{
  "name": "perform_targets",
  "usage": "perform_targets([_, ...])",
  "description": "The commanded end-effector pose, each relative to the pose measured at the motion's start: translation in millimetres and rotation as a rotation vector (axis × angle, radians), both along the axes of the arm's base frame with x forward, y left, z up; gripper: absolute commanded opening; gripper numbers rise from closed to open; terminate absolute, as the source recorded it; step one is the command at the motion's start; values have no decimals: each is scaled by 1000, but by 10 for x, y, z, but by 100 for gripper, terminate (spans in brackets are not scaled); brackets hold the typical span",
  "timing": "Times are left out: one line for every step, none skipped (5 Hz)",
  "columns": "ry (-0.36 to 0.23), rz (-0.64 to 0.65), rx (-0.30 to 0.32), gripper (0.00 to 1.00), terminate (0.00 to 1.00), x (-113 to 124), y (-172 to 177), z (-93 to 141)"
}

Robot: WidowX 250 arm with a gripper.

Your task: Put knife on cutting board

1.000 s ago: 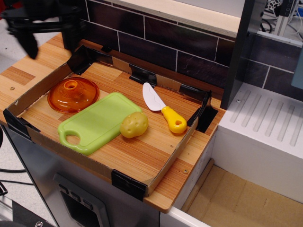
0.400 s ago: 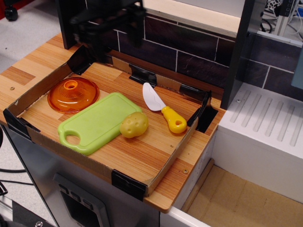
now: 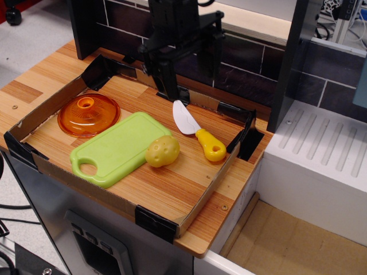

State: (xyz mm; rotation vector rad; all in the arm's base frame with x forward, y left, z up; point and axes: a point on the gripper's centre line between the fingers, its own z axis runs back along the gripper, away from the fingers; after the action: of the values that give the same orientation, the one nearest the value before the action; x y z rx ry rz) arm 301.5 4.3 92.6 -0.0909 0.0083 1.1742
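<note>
Fingers spread wide, empty — hanging above the knife blade.

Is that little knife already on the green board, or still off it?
Off. The knife lies flat on the wooden tray floor, right of the cutting board, a potato between them.

Pincer top cut off

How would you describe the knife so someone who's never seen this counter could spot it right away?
Look inside the shallow cardboard tray on the wooden counter. Right of the green cutting board and the yellow potato, the knife lies flat on the wood. It is the only thing with a white rounded blade and a bulbous yellow handle with a hole.
</note>
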Motion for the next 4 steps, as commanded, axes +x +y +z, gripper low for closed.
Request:
perform_targets([-56, 70, -5, 100, 0, 311, -175, -110])
perform_targets([-77, 116, -7, 100, 0, 447, -201, -259])
perform_targets([-91, 125, 4, 100, 0, 533, -202, -378])
perform_targets([-86, 81, 23, 100, 0, 539, -198, -454])
